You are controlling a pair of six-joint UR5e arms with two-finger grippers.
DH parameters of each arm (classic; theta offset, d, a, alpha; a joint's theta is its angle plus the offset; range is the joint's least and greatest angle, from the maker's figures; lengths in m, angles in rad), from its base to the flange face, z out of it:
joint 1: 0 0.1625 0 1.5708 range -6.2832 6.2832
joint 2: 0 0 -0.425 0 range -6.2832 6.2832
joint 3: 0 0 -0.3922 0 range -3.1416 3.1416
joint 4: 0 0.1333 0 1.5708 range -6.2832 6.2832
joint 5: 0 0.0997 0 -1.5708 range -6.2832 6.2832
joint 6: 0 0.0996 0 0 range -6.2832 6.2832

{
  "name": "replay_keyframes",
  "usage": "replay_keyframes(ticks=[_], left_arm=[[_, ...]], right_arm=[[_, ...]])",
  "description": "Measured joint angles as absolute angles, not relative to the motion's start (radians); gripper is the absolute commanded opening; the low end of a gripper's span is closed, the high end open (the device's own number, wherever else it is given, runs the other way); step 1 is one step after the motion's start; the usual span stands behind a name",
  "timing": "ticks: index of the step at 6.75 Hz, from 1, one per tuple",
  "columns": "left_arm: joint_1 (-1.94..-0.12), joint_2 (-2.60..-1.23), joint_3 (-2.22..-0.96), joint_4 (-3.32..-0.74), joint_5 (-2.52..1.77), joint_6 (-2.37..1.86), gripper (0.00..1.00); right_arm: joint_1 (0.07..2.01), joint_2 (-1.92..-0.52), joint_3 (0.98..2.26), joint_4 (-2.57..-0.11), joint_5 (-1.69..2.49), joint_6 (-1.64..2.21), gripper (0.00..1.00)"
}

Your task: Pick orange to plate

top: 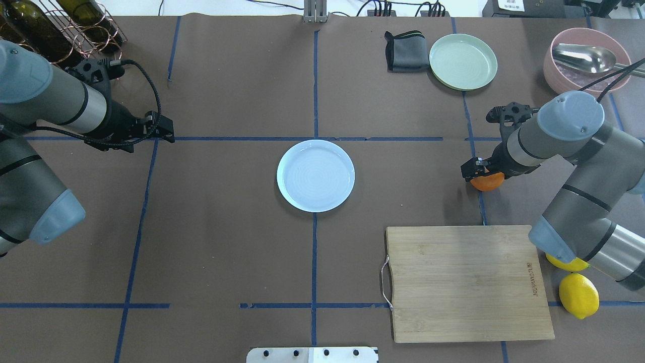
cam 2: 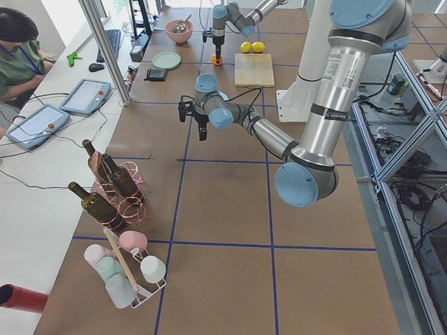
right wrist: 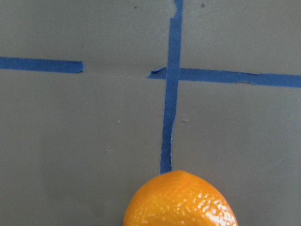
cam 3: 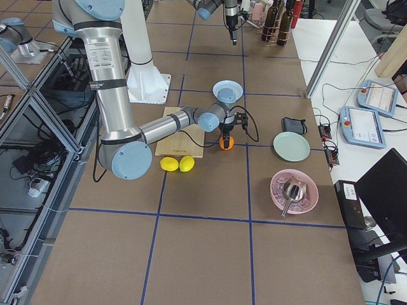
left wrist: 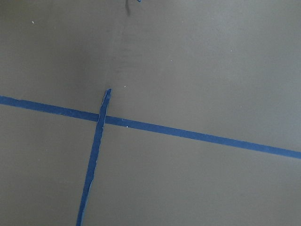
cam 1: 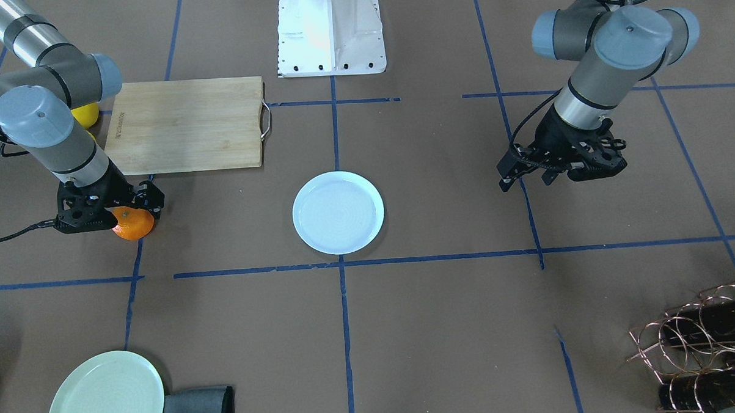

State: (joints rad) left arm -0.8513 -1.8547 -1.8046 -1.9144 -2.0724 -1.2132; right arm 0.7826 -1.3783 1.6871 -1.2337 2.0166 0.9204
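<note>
The orange [cam 1: 134,225] sits low at the table on a blue tape line, near a corner of the cutting board. My right gripper [cam 1: 129,210] comes down on the fruit from above, its fingers open on the orange's two sides, not yet shut on it. The right wrist view has the orange [right wrist: 181,200] at its bottom edge, with no fingers showing. The pale bluish-white plate [cam 1: 338,212] lies bare at the table's middle, well away from the fruit. My left gripper [cam 1: 525,179] hangs open over bare table on the plate's other side, holding nothing.
A wooden cutting board [top: 466,282] lies beside the orange, with two lemons [top: 578,295] past its far side. A pale green plate [top: 463,61], a folded grey cloth [top: 405,52] and a pink bowl with a ladle [top: 587,60] line one edge. A wire bottle rack [top: 60,30] fills a corner.
</note>
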Motion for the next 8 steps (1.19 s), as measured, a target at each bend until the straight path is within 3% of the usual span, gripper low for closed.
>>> replay_keyframes(ticks=[1,2,5,8], left_arm=[[-0.851,-1.854,-1.804,-1.914,-2.072,-1.213,1.00],[-0.851,-1.854,-1.804,-1.913,-2.072,-1.213,1.00],[-0.896,-1.857,-1.815,-1.861,-2.081,-1.166,1.00],[-1.027,-1.841,-1.853,-1.681,-2.086,-0.827,1.00]], right_arm=[[0.784,-1.374,1.687,-1.234,2.010,0.919,0.08],[0.787,-1.372,1.688,-1.234,2.005,0.917,0.00],[0.801,-1.328,1.699,-1.240,2.003,0.925,0.00],[0.781,-1.206,1.706,-1.253,2.008,0.983,0.00]])
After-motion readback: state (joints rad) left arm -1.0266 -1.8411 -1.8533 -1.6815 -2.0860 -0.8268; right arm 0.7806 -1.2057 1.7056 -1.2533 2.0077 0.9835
